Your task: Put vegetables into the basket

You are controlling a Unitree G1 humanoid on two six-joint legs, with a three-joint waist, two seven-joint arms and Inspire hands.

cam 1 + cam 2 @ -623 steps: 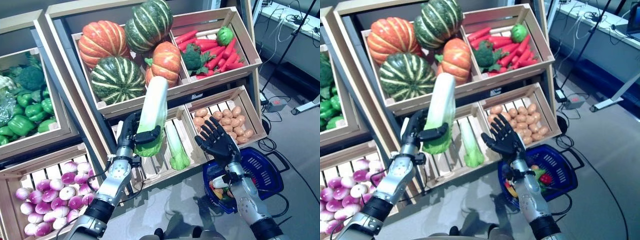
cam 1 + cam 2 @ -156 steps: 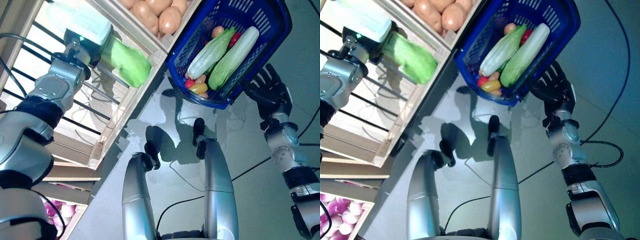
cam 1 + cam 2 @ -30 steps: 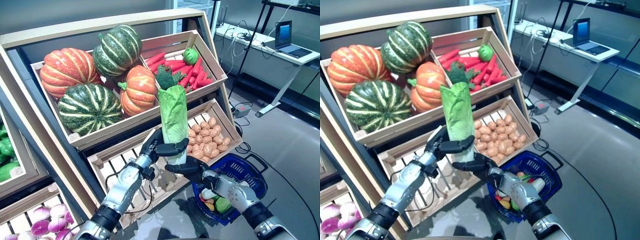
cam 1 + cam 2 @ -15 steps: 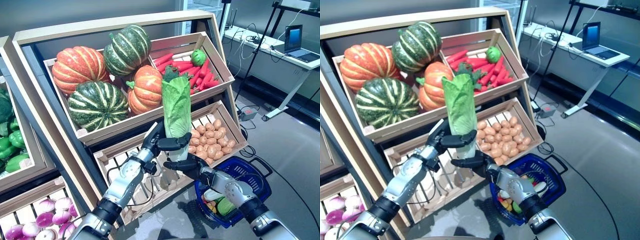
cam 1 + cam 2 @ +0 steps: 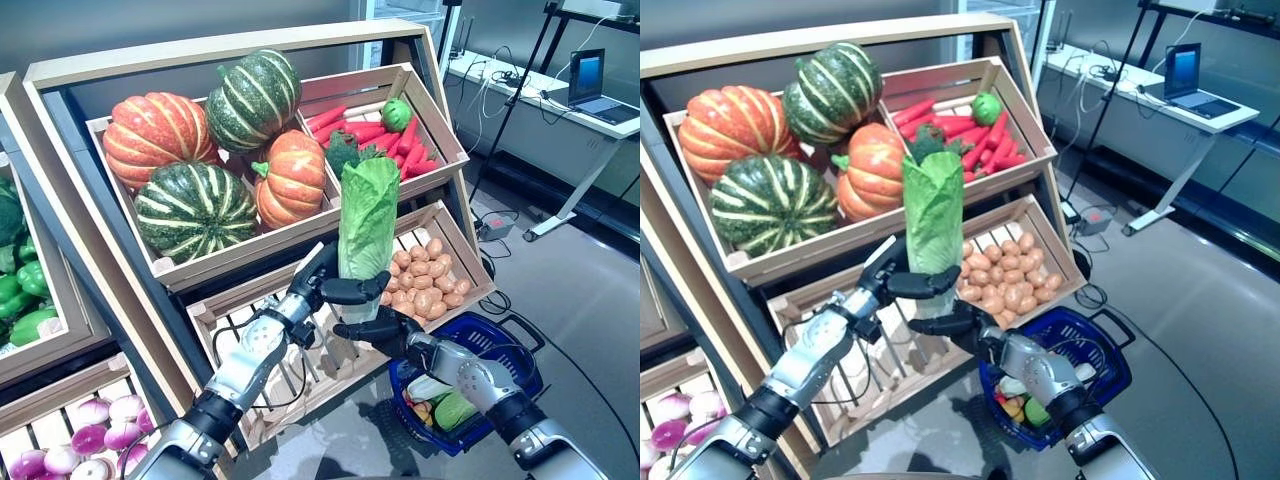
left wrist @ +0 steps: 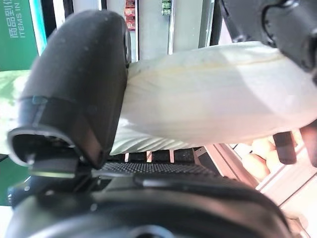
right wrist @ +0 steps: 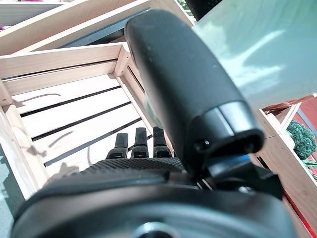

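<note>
A long green cabbage (image 5: 367,225) with a white stalk stands upright in front of the crates. My left hand (image 5: 335,285) is shut on its lower part, and the left wrist view shows the thumb (image 6: 74,84) pressed on the white stalk (image 6: 213,94). My right hand (image 5: 385,328) is just beneath, fingers straight, its thumb (image 7: 183,84) touching the stalk's base (image 7: 257,54). The blue basket (image 5: 515,345) sits on the floor at the lower right, behind the right forearm, holding several vegetables.
The wooden stand has a crate of pumpkins (image 5: 200,150), a crate of carrots and broccoli (image 5: 390,120), a potato crate (image 5: 425,275) and an empty slatted crate (image 5: 260,310) behind the hands. Green peppers (image 5: 25,290) and turnips (image 5: 70,455) lie on the left. A desk (image 5: 570,100) stands at the far right.
The cabbage has shifted a little to the right in the left hand, closer over the right hand. The right hand stays under its base.
</note>
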